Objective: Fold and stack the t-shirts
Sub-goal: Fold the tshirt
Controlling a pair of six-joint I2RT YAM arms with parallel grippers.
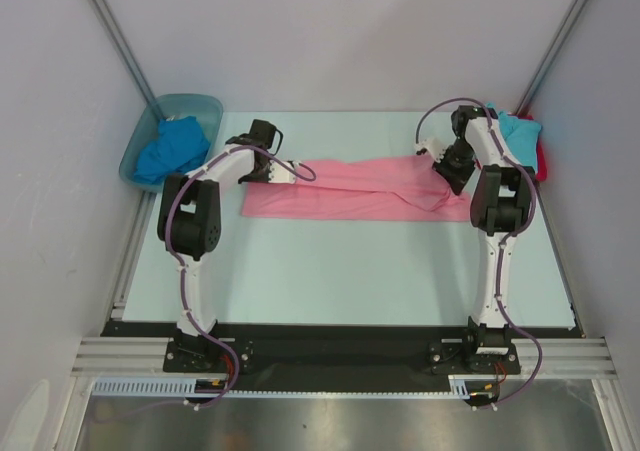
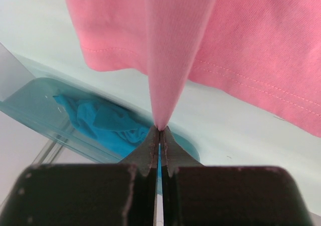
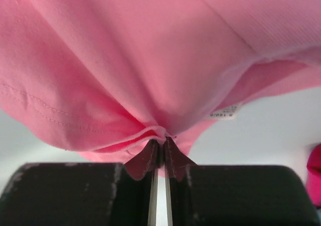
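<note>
The pink t-shirt (image 1: 350,191) lies as a long folded band across the back of the table, held at both ends. My left gripper (image 1: 290,171) is shut on a thin fold of the pink t-shirt (image 2: 251,35) at its left end, the cloth pinched at the left gripper's (image 2: 160,130) tips. My right gripper (image 1: 442,181) pinches a bunched hem of the pink t-shirt (image 3: 125,50) near its white label (image 3: 224,110), the right gripper's (image 3: 163,142) jaws nearly together. A royal blue t-shirt (image 1: 170,149) lies crumpled in the tub. A turquoise t-shirt (image 1: 520,131) sits folded on a red one (image 1: 541,161) at the back right.
The translucent blue-green tub (image 1: 185,99) stands at the back left corner, close behind my left gripper, and shows as the tub (image 2: 30,105) holding the blue t-shirt (image 2: 105,123). White walls enclose the table on three sides. A bit of red cloth (image 3: 315,176) shows at the right.
</note>
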